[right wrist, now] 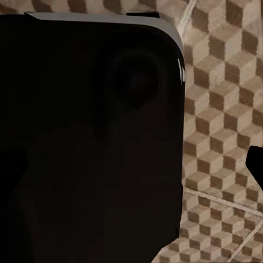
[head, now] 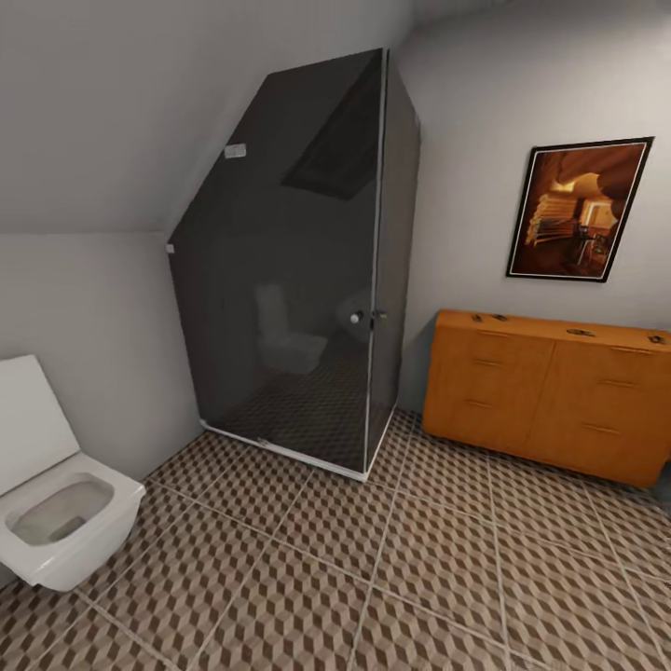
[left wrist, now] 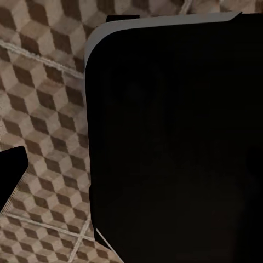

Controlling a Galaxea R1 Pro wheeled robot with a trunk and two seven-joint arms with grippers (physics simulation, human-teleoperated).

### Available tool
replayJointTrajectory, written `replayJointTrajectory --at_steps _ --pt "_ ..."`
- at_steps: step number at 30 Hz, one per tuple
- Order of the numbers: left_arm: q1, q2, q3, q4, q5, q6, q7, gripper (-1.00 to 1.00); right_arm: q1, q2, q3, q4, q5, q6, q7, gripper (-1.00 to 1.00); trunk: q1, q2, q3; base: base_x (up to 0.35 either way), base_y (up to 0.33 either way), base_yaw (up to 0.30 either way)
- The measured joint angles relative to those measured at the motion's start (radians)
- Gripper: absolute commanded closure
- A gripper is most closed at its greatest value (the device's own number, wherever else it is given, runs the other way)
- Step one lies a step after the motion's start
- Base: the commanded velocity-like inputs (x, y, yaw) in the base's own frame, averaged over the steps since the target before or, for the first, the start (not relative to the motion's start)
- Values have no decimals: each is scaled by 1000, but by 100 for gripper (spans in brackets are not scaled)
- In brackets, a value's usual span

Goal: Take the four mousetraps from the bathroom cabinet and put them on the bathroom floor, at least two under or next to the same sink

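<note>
Four small dark things lie on the cabinet [head: 545, 391] top at the right of the head frame, near its back edge: one at [head: 477, 318], one beside it at [head: 500, 318], an oval one at [head: 580, 332] and one at the far right end at [head: 657, 339]. They are too small to tell whether they are the mousetraps. No writing or brand can be read anywhere; a small pale plate [head: 235, 150] high on the shower glass is blank at this size.

Left of the cabinet, in the middle of the frame, stands a dark glass shower cubicle [head: 298, 270] with a knob [head: 356, 318] on its door edge. A framed picture [head: 578, 209] in orange and brown hangs on the wall above the cabinet. At lower left a white toilet [head: 61, 508] with its lid up juts from the wall. Open floor [head: 391, 578] with the cube pattern lies between the toilet and the cabinet.

Both wrist views look down on that floor [left wrist: 44, 109] [right wrist: 224, 109] past a large black rounded body [left wrist: 175, 142] [right wrist: 87, 137] that blocks most of each frame. Whether either end effector is wide or narrow I cannot tell.
</note>
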Motion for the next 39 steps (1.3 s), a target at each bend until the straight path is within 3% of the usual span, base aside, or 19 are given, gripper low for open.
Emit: replayJointTrajectory --at_steps 39 --pt "0 2 0 0 0 0 0 -100 0 0 0 0 -1 0 0 -100 0 0 24 0 0 -256"
